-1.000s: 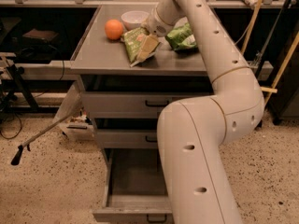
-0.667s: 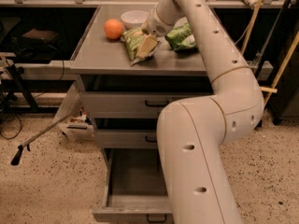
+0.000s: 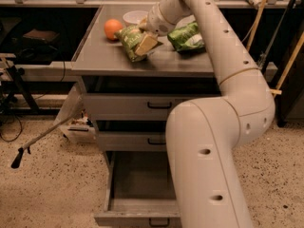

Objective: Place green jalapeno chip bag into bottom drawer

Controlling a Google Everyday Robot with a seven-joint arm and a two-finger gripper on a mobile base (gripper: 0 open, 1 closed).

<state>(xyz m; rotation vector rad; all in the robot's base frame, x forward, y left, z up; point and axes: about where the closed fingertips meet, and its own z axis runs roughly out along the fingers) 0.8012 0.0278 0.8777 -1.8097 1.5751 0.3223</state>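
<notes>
The green jalapeno chip bag [image 3: 134, 42], olive with a tan picture, is on the grey cabinet top, left of centre, with its near end tilted up. My gripper [image 3: 145, 28] comes down from the long white arm onto the bag's far end and is shut on it. The bottom drawer [image 3: 137, 216], the lowest and deepest one, is pulled out, and its visible inside is bare. The arm's lower link covers the drawer's right part.
An orange [image 3: 113, 28], a white bowl [image 3: 135, 16] and a bright green bag [image 3: 187, 37] also lie on the cabinet top. The two upper drawers [image 3: 128, 106] are closed. A stick [image 3: 40, 137] leans across the floor at left. Yellow poles [image 3: 286, 65] stand at right.
The chip bag has shifted slightly up and to the left with my gripper. The orange has also shifted slightly left.
</notes>
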